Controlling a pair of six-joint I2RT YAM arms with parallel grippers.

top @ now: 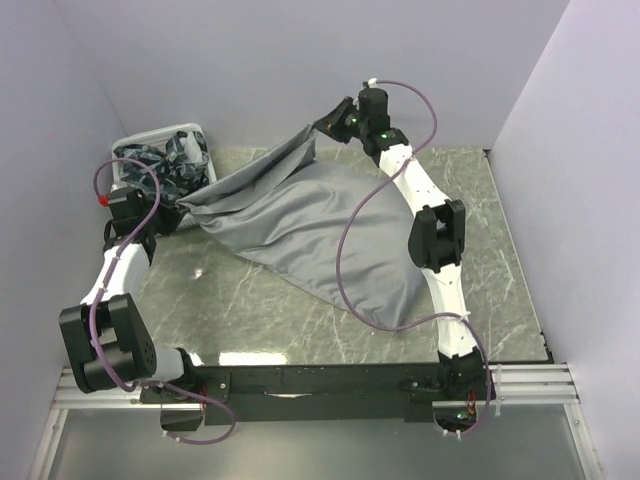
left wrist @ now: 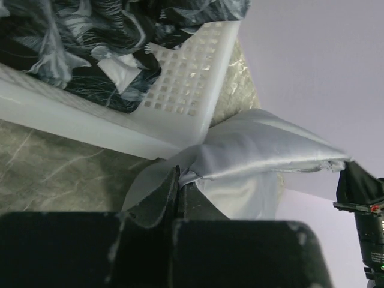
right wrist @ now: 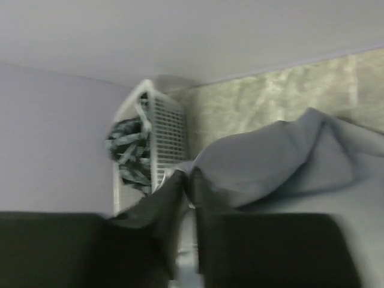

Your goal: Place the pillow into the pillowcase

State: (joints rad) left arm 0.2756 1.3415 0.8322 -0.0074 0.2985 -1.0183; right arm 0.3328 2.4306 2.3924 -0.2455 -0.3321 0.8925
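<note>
The bulging grey pillowcase (top: 300, 225) lies slantwise across the table (top: 250, 315), one corner pinched in the closed left gripper (left wrist: 179, 182) just beside the white basket (top: 192, 131) of patterned cloths (top: 165, 165), while its far corner hangs lifted, clamped between the right gripper's (right wrist: 187, 180) nearly closed fingers.

Overhead rear view; close wrist views, pillowcase (top: 300, 225) and white basket (left wrist: 186, 90) common.

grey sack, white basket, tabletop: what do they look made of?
Pillowcase: woven cloth, likely satiny synthetic; limp folds with a soft sheen.
Basket: moulded white plastic, glossy, square lattice holes.
Tabletop: grey-green marble look with pale veins, polished; stone or laminate, cannot tell.
</note>
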